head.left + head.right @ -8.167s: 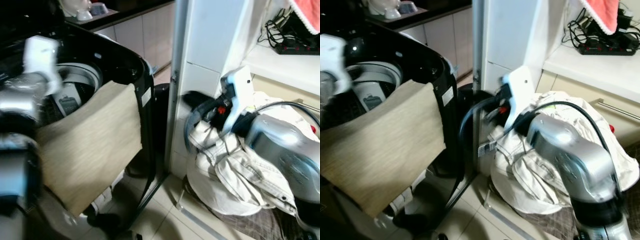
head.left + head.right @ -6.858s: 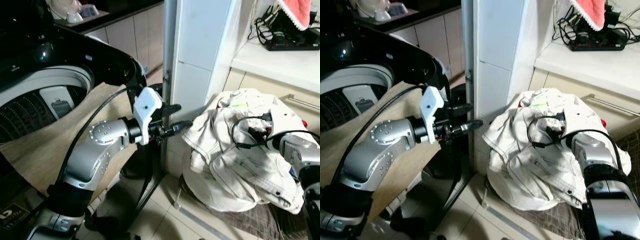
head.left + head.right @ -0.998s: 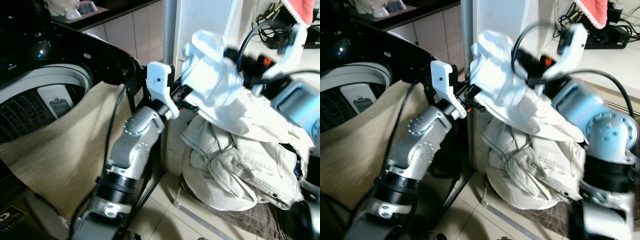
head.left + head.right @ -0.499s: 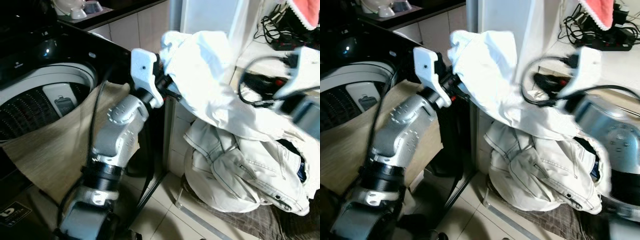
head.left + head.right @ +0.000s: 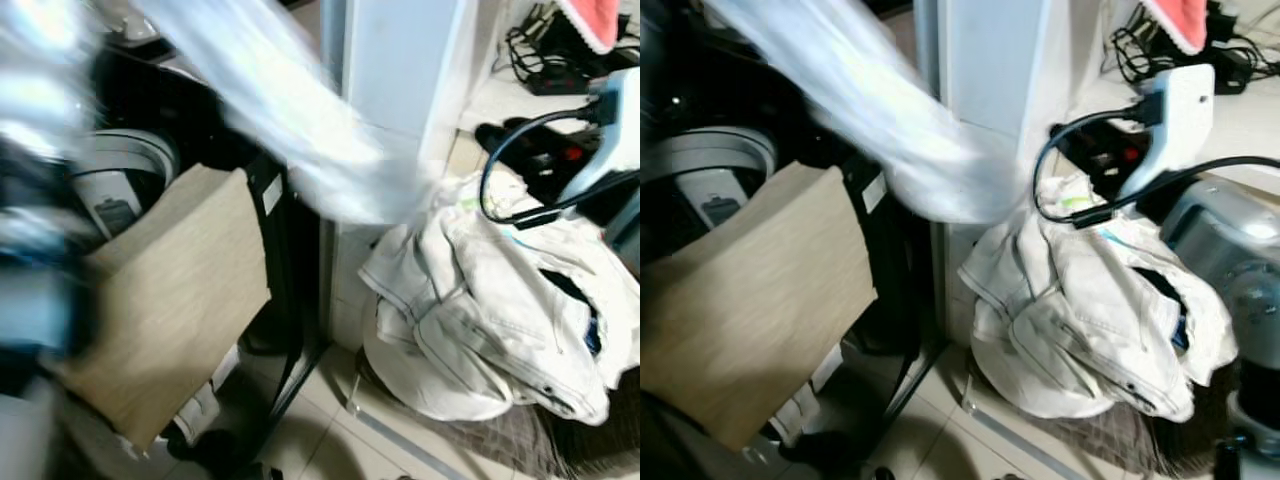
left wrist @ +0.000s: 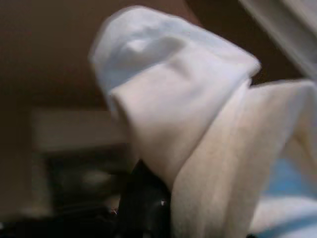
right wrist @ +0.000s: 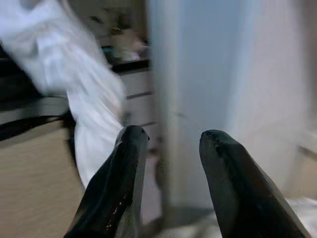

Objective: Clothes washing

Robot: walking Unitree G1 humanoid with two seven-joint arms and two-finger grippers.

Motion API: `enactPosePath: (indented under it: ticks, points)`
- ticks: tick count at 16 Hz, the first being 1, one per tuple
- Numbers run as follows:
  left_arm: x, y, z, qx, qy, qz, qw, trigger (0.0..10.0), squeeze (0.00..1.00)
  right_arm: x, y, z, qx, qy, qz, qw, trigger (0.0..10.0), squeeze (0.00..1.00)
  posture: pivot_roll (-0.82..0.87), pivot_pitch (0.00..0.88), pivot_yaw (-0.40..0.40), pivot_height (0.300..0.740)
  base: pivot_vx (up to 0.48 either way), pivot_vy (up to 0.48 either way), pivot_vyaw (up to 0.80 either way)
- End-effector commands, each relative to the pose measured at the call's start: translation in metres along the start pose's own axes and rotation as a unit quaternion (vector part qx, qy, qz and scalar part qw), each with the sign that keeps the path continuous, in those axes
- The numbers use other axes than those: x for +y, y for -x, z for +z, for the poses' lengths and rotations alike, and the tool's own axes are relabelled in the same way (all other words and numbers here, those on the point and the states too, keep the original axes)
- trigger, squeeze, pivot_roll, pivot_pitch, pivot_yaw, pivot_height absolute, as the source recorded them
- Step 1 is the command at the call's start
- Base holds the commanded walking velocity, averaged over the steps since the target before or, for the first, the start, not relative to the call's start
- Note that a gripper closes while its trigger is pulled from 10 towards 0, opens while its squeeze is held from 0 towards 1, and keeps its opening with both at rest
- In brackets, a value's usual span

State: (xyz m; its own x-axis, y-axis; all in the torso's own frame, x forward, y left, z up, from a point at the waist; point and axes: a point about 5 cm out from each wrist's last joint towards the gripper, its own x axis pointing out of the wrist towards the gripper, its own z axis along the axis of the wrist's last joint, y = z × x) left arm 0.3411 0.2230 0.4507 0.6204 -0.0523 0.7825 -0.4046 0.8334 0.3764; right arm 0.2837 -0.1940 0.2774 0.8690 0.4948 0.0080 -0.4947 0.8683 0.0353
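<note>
Motion blur across the head views. White garment (image 5: 300, 110) stretches in a band from upper left, above the washer drum (image 5: 125, 175), down to the clothes pile (image 5: 1090, 310). Left claw (image 6: 143, 198) grips its bunched end, arm raised high. Right claw (image 7: 168, 148) is parted and empty, arm bent above the pile. Beige cloth (image 5: 170, 300) drapes over the washer rim.

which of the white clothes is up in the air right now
The blurred white garment stretched from the pile toward the washing machine, gripped by the left gripper. The other whites lie heaped on the brown fabric.
</note>
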Motion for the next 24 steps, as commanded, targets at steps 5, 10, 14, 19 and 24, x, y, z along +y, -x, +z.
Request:
enactPosePath:
  ticks: [5, 10, 14, 19, 24]
  points:
    - [-0.045, 0.071, -0.128, 0.363, -0.034, -0.123, 0.923, 10.0, 0.00, 0.055, -0.011, 0.001, -0.026, -0.005, 0.130, 0.991, 10.0, 0.00, -0.11, 0.000, 0.054, 0.740, 0.000, 0.000, 0.00]
    - [-0.035, 0.143, -0.180, 0.543, 0.009, -0.159, 0.824, 10.0, 1.00, 0.080, -0.012, -0.015, 0.008, -0.009, 0.178, 0.984, 10.0, 0.00, -0.12, 0.000, 0.053, 0.740, 0.000, 0.000, 0.00]
    - [-0.019, 0.153, -0.186, 0.575, 0.057, -0.129, 0.806, 10.0, 1.00, 0.085, -0.011, -0.020, 0.026, -0.011, 0.198, 0.980, 10.0, 0.00, -0.11, 0.000, 0.046, 0.740, 0.000, 0.000, 0.00]
    - [-0.005, 0.150, -0.185, 0.575, 0.054, -0.115, 0.808, 10.0, 1.00, 0.078, -0.017, -0.023, 0.035, -0.018, 0.177, 0.983, 10.0, 0.00, -0.10, 0.000, 0.037, 0.740, 0.000, 0.000, 0.00]
    - [0.000, 0.148, -0.185, 0.571, 0.043, -0.110, 0.812, 10.0, 1.00, 0.066, -0.016, -0.022, 0.039, -0.022, 0.144, 0.989, 10.0, 0.00, -0.11, 0.000, 0.042, 0.740, 0.000, 0.000, 0.00]
